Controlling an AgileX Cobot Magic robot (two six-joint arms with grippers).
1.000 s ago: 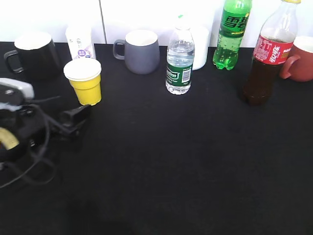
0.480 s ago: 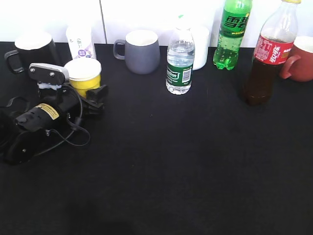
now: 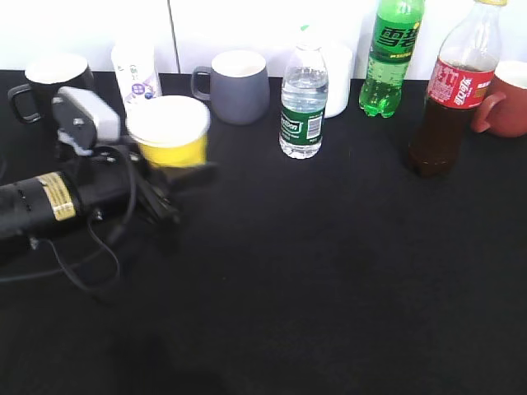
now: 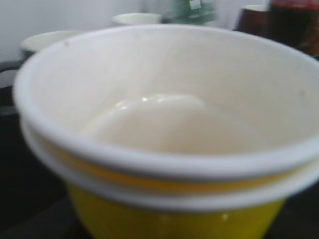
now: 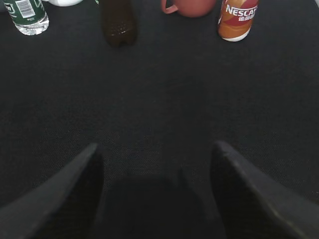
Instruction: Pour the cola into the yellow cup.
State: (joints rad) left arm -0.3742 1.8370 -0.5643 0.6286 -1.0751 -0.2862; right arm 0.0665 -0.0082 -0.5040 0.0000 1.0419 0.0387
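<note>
The yellow cup (image 3: 170,134), white inside and empty, is off the table in my left gripper (image 3: 175,174), which is shut on its lower part, left of middle. It fills the left wrist view (image 4: 164,129), where the jaws are hidden under it. The cola (image 3: 449,99), a tall clear bottle with a red label and dark drink, stands at the back right. Its dark base shows in the right wrist view (image 5: 118,22). My right gripper (image 5: 157,149) is open and empty over bare black table, well short of the cola.
Along the back stand a black mug (image 3: 53,78), a white carton (image 3: 136,70), a grey mug (image 3: 239,86), a water bottle (image 3: 303,103), a green soda bottle (image 3: 391,58) and a dark red mug (image 3: 506,103). A Nescafe bottle (image 5: 238,19) stands beside the red mug.
My left gripper reached the yellow cup, closed on it, then lifted it and carried it a little to the right. The bottles and mugs have not moved.
</note>
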